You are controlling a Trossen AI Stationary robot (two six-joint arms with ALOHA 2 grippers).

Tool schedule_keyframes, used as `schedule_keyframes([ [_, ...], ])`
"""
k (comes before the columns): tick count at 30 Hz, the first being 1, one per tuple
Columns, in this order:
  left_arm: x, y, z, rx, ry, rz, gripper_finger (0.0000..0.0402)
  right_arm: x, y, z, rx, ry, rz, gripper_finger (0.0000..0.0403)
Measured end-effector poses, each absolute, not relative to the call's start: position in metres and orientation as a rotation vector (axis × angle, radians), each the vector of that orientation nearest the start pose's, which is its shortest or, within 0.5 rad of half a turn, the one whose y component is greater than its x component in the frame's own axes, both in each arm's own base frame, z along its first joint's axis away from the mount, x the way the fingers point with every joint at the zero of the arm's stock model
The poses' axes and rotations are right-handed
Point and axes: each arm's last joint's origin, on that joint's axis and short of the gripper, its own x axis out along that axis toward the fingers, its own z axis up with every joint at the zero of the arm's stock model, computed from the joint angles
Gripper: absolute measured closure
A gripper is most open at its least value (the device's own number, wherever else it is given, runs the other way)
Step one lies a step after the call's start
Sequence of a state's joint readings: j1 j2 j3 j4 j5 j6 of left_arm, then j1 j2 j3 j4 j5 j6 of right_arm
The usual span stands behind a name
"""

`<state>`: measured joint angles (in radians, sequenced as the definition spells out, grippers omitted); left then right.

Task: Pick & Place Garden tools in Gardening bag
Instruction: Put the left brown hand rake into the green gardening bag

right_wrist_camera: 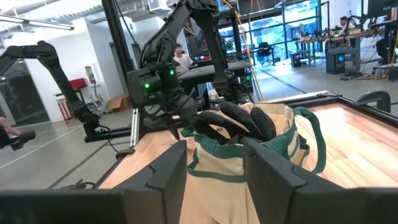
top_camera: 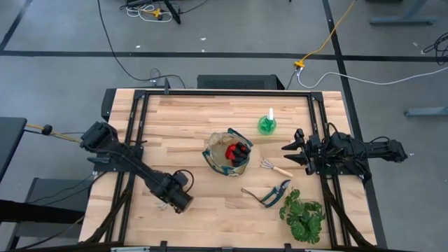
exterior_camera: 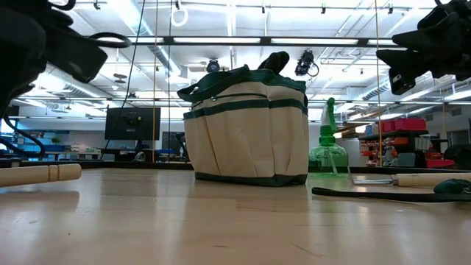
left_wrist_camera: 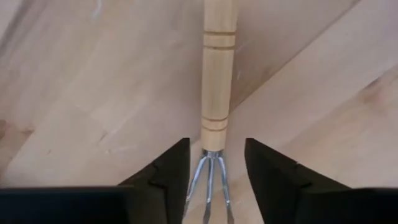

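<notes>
Pale wooden tabletop (top_camera: 189, 119) inside a black frame, grey floor and cables beyond. Near its centre, round tan fabric bag with dark green trim (top_camera: 227, 155), upright, red gloves (top_camera: 240, 150) inside with dark fingers poking above the rim. Just beyond, toward the far right, green round spray bottle with white nozzle (top_camera: 267, 123), upright, apart from the bag. Right of the bag, wooden-handled metal hand rake (top_camera: 276, 168) flat on the table; nearer the front edge, dark-handled pruning shears (top_camera: 268, 194) also flat. Leafy green plant (top_camera: 304, 214) at the near right corner.

Left gripper (top_camera: 180, 201) low over the near left part of the table, fingers (left_wrist_camera: 168, 171) spread and released either side of a second wooden-handled rake (left_wrist_camera: 215, 93); metal tines between the fingers, handle stretching away along the boards, no visible contact with either finger. Same handle lying flat at the left edge in the low view.

Right gripper (top_camera: 292, 153) raised at the right side, pointing toward the bag, fingers parted and holding nothing.
</notes>
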<state>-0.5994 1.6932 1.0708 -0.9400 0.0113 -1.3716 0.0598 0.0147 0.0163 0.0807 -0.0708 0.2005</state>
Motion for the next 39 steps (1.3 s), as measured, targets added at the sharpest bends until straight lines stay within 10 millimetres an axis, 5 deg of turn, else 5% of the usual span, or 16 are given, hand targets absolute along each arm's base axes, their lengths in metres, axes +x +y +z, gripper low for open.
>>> schedule_keyframes([
  [25,0.242,-0.168,0.14,-0.571,1.569,0.588,0.0216,0.097,0.008,0.176,0.2,-0.067,0.138,0.0243],
  [29,0.242,-0.168,0.139,-0.577,1.579,0.576,0.0244,0.097,0.008,0.175,0.2,-0.066,0.138,0.0243],
  [34,0.243,-0.169,0.138,-0.569,1.587,0.549,0.0326,0.097,0.008,0.175,0.2,-0.062,0.138,0.0243],
  [39,0.242,-0.169,0.138,-0.553,1.581,0.55,0.0334,0.097,0.008,0.175,0.2,-0.061,0.138,0.0243],
])
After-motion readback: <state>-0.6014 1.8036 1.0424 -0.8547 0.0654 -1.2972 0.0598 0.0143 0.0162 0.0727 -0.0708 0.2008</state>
